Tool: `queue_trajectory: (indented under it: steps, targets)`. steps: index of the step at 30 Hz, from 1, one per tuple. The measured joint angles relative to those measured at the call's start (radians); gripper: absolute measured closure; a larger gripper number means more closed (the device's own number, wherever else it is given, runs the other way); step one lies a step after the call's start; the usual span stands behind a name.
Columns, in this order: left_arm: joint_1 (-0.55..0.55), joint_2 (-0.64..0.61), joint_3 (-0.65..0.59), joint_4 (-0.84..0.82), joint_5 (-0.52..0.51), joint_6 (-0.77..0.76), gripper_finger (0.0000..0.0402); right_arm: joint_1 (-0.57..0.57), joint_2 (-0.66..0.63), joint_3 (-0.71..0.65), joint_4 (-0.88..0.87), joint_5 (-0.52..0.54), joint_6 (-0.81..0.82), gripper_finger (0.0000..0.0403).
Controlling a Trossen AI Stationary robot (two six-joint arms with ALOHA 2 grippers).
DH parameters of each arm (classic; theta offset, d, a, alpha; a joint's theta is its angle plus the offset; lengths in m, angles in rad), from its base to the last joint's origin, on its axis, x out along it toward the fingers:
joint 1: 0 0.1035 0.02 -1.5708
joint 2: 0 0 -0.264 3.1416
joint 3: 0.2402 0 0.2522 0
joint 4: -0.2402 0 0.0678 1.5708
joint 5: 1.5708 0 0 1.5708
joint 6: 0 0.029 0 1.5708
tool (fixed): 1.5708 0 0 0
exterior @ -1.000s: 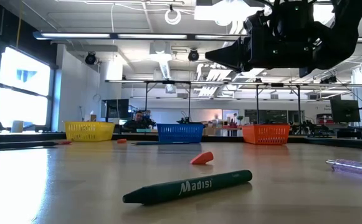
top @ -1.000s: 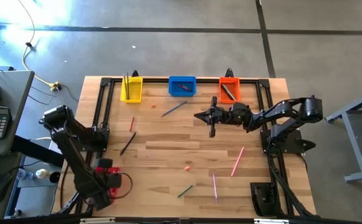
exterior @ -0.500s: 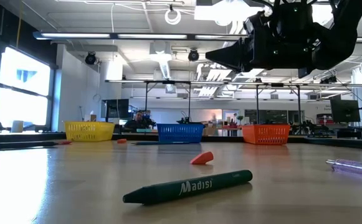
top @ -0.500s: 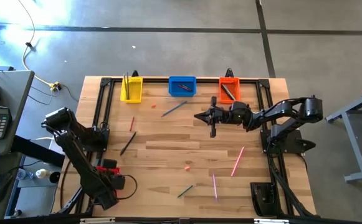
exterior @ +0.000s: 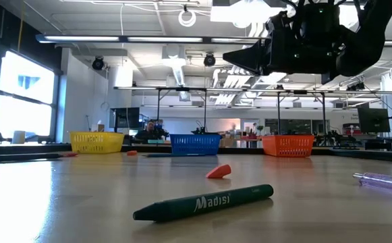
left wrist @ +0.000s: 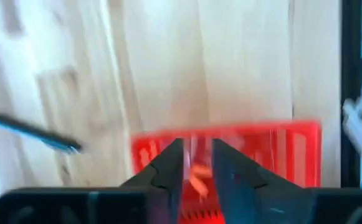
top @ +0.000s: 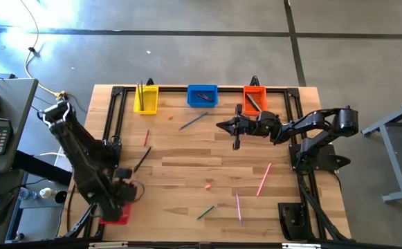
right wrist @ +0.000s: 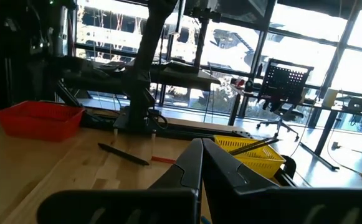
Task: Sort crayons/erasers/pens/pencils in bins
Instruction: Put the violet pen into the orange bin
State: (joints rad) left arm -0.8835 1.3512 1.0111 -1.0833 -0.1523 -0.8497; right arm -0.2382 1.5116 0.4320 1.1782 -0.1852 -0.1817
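We count four bins on the tabletop [top: 187, 159]: a yellow bin [top: 145, 99], a blue bin [top: 202, 96] and an orange bin [top: 254, 98] in a row along the far edge, and a red bin [top: 115, 214] at the near left corner. Loose on the wood we make out two bright pink pens [top: 263, 179], one green crayon [exterior: 202, 202], one black pen [top: 142, 159], two small pink-red erasers [top: 208, 185], a bluish stick [top: 193, 122] and a thin reddish stick [top: 147, 137]. The left end effector [left wrist: 196, 165] hangs above the red bin with its fingers parted a little, empty; small reddish lumps lie in the bin beneath. The right end effector [top: 221, 127] hovers before the orange bin, fingers closed, empty.
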Motion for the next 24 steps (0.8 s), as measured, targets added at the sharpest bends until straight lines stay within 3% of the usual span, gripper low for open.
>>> queue_trajectory:
  steps: [5,11,18,24]
  targets:
    - [0.109,-0.098,-0.025,0.131,-0.085,0.153,0.0391,0.000,0.000,0.000,-0.003,0.000,0.017,0.0403]
    - [0.326,-0.176,-0.180,0.487,-0.077,0.452,0.0393,0.000,0.000,0.000,-0.008,0.000,0.024,0.0403]
    - [0.548,-0.184,-0.435,1.177,0.073,0.717,0.0399,0.001,0.000,0.000,-0.018,0.002,0.054,0.0403]
    - [0.661,-0.136,-0.686,1.840,0.049,0.810,0.0401,0.003,0.000,0.000,-0.030,0.020,0.054,0.0403]
